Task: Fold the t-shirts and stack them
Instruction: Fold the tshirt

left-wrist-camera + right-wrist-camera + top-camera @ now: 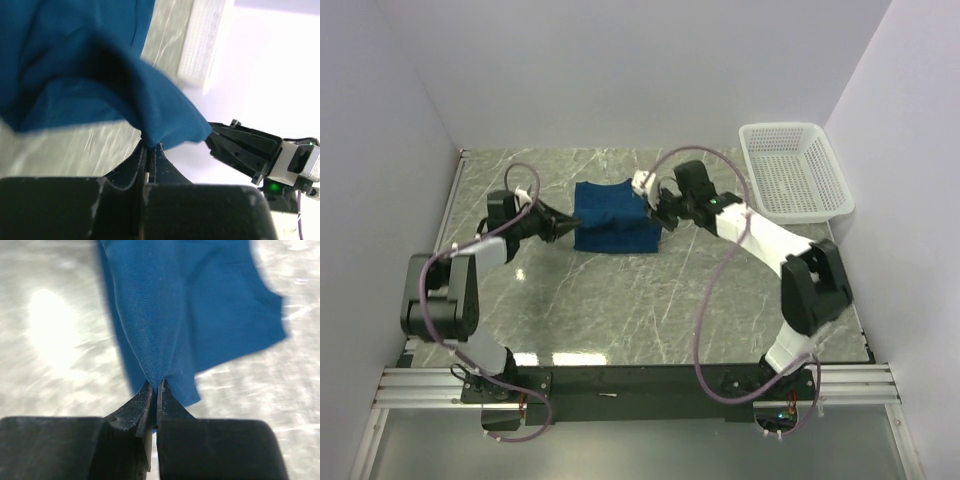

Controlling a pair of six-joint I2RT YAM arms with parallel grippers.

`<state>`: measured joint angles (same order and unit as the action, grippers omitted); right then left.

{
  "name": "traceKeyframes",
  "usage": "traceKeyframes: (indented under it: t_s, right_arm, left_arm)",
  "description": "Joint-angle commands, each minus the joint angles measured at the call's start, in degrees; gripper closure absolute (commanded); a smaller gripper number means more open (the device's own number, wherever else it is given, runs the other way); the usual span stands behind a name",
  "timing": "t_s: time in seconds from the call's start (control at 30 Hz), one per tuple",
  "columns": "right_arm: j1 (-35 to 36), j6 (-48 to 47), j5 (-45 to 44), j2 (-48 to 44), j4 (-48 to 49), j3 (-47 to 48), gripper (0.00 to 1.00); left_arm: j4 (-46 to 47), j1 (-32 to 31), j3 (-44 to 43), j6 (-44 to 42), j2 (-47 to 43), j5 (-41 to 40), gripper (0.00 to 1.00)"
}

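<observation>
Marble table: t-shirt spans between left claw and right claw, each pinching its edge.

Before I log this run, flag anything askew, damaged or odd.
Nothing stands out. The blue t-shirt is partly lifted off the table, its edges pinched by the left gripper and the right gripper. The white basket sits upright, far right.

T-shirt lies between left end effector and right end effector, basket far right.

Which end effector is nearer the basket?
The right end effector, pinching the shirt on the basket side; the left end effector grips its opposite edge.
</observation>
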<state>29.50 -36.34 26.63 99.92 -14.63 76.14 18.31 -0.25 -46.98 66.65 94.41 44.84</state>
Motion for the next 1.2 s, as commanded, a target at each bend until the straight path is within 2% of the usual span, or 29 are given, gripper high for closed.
traceKeyframes:
  t_s: [0.0, 0.13, 0.27, 0.47, 0.6, 0.8, 1.0, 1.17]
  right_arm:
    - [0.6, -4.1, 10.7, -8.6, -1.3, -8.4, 1.00]
    - [3.7, -9.1, 13.5, -14.8, -7.1, -15.9, 1.00]
    - [9.5, -12.2, 10.5, -18.3, -8.6, -22.2, 1.00]
    - [15.7, -14.5, 4.4, -19.9, -8.0, -27.5, 1.00]
    - [16.4, -15.8, 3.3, -20.8, -9.7, -28.8, 1.00]
    - [18.1, -17.3, 4.8, -24.4, -12.9, -30.7, 1.00]
    - [18.4, -16.0, 3.1, -25.0, -12.1, -31.1, 1.00]
    - [18.1, -14.3, -0.1, -23.0, -11.2, -28.2, 1.00]
  left_arm:
    - [-1.8, -0.6, 7.4, -3.7, -10.3, 2.3, 0.99]
    - [-7.5, -1.9, 17.2, -5.8, -19.8, 2.4, 1.00]
    - [-13.6, -2.4, 25.0, -6.2, -30.6, 1.4, 0.99]
    - [-29.2, -2.8, 32.5, -5.8, -48.4, -0.5, 0.99]
    - [-39.0, -3.1, 35.5, -5.2, -53.9, -0.4, 0.99]
    - [-48.6, -4.8, 35.2, -8.7, -53.6, -1.7, 1.00]
    - [-45.9, -5.2, 31.1, -7.8, -51.7, -2.6, 0.99]
    - [-46.3, -5.2, 24.1, -8.6, -48.9, -3.6, 1.00]
